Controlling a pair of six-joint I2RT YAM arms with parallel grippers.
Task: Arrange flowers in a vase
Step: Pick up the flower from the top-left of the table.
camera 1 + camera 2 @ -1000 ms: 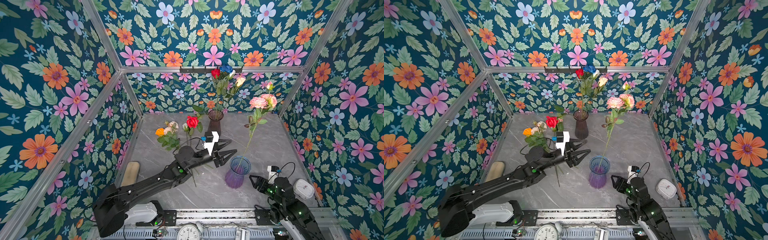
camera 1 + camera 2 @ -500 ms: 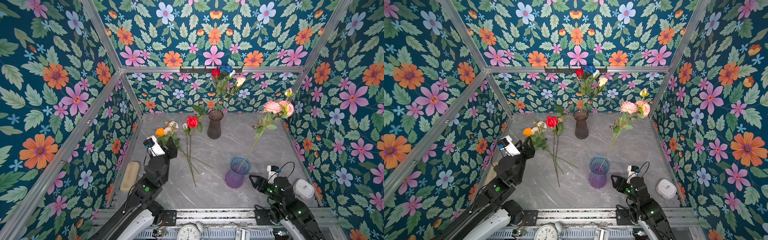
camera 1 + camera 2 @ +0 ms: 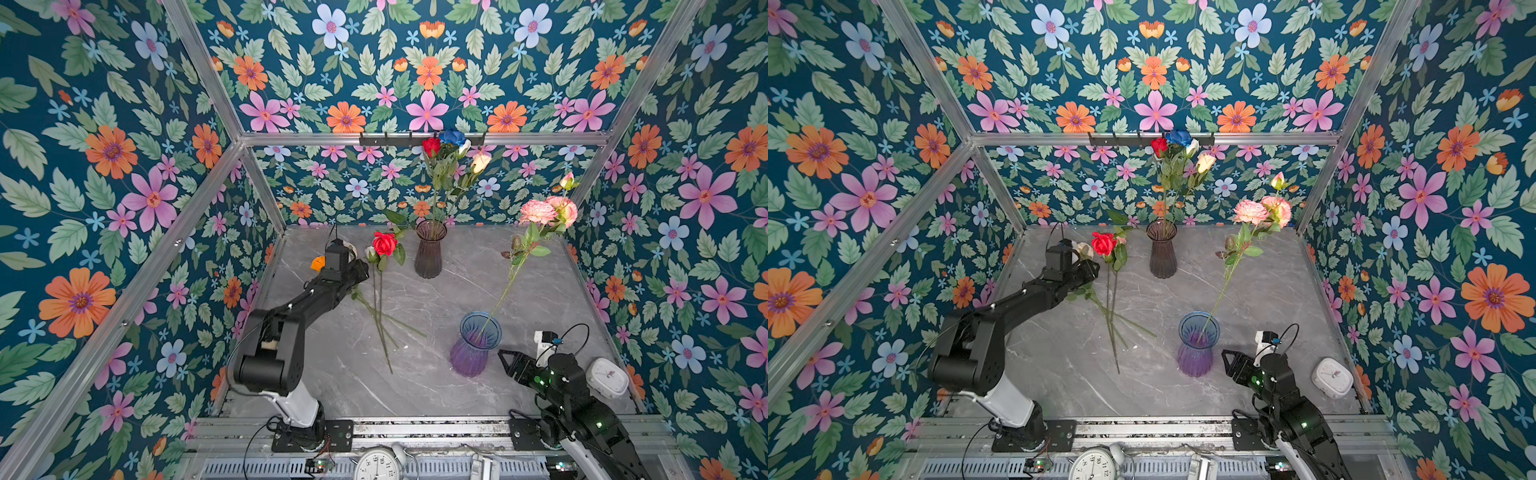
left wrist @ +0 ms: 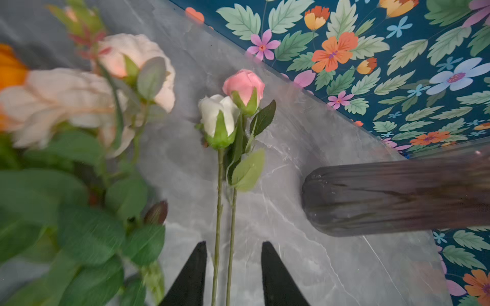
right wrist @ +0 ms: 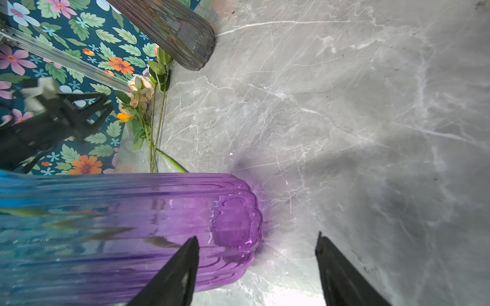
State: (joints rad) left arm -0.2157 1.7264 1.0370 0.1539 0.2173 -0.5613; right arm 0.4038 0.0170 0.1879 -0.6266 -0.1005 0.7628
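grey marble tabletop (image 3: 457,395), flower-papered walls around it. loose flowers lie at its left rear, among them a red rose (image 3: 384,243), a white bud (image 4: 217,116) and a pink bud (image 4: 245,84). the left gripper (image 4: 233,245) is low over them, fingers parted around the two bud stems, not pinching. a dark vase (image 3: 430,253) at the back holds red, blue and white roses. a pink rose (image 3: 538,212) leans in the purple vase (image 3: 476,353). just beside that vase, the right gripper (image 5: 256,235) has its fingers spread, grasping nothing.
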